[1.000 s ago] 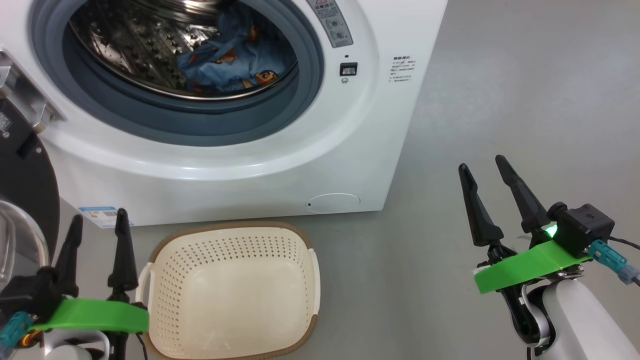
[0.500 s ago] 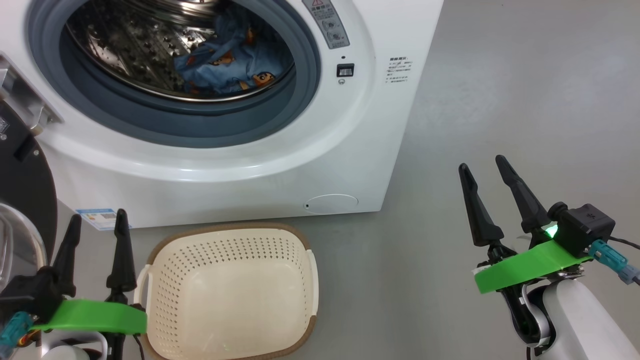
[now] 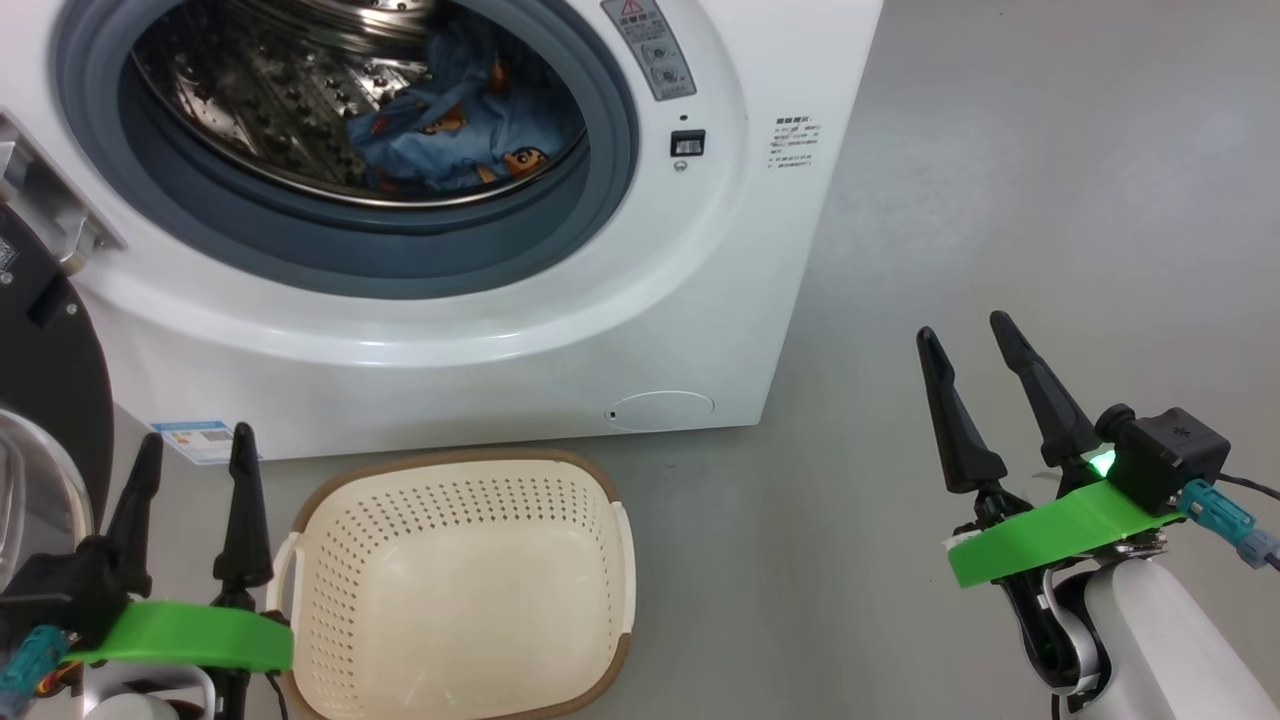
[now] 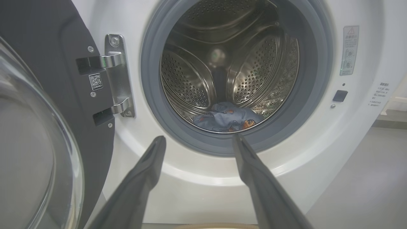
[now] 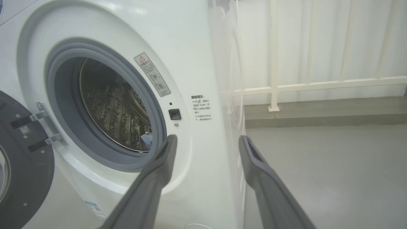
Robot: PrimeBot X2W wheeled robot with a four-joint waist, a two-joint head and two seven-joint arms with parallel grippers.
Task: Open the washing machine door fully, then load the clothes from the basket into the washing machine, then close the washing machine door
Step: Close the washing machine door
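The washer stands far left, its door swung open at the left. The basket sits on the floor near its front. The clothes lie inside the drum. The left gripper, beside the basket, and the right gripper, well right, both gape, holding nothing.

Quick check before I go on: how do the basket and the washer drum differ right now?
The basket is empty, its cream plastic bare; the drum holds the blue printed clothes at its bottom. The basket sits on the floor, open upward; the steel drum faces forward inside a grey gasket, its door swung open beside it. Both are perforated.
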